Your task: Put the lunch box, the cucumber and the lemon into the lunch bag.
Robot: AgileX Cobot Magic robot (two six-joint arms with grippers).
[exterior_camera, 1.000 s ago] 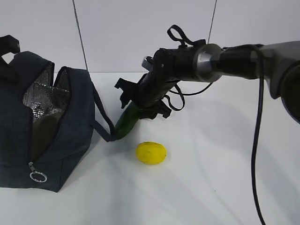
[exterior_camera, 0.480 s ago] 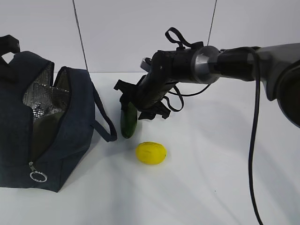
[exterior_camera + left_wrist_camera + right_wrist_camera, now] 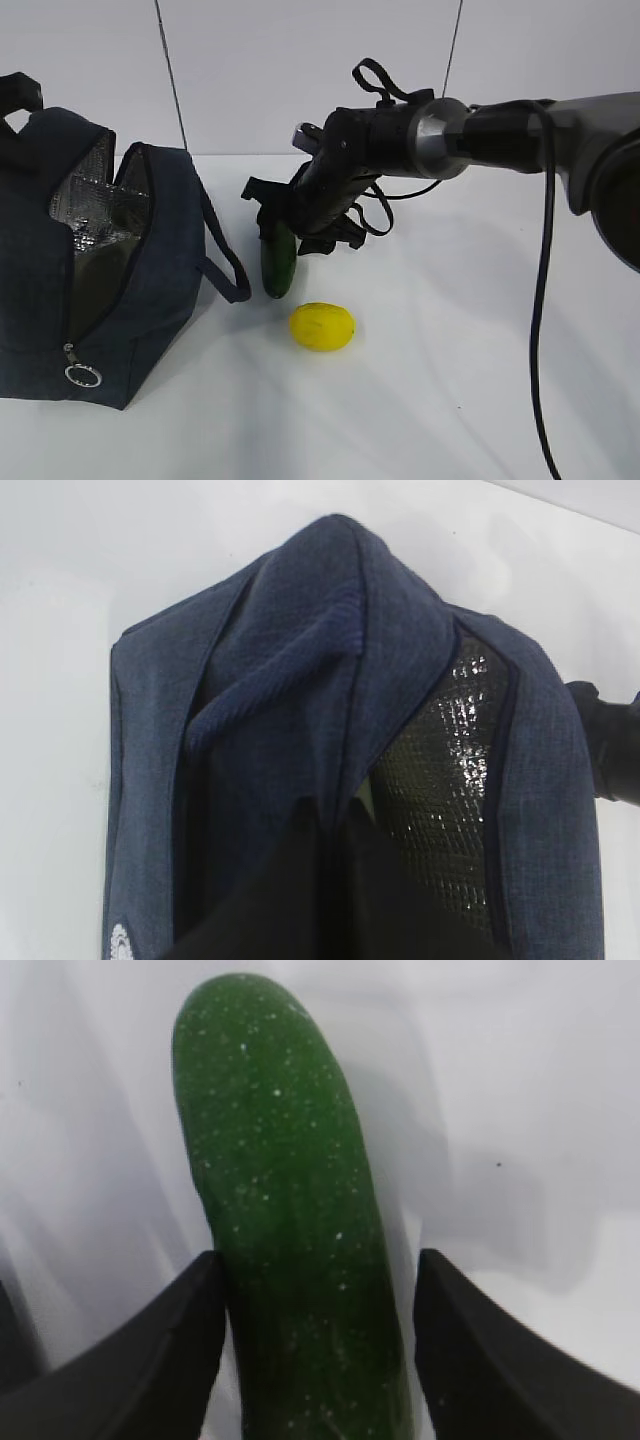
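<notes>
On the left the lunch bag [image 3: 95,270] is standing open on the table [image 3: 450,380], silver lining showing, and my left gripper is pinching its navy fabric shut-fingered and lifting it. In the middle my right gripper [image 3: 290,225] has its fingers around the cucumber [image 3: 278,262], which is lying on the table just beside the bag's strap. The lemon [image 3: 322,326] is lying on the table below it, untouched

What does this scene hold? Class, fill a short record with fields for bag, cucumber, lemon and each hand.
bag: open on the left, silver lining showing
cucumber: between the right hand's fingers, lying on the table
lemon: on the table, apart from the cucumber
left hand: pinching the bag's navy fabric and lifting it
</notes>
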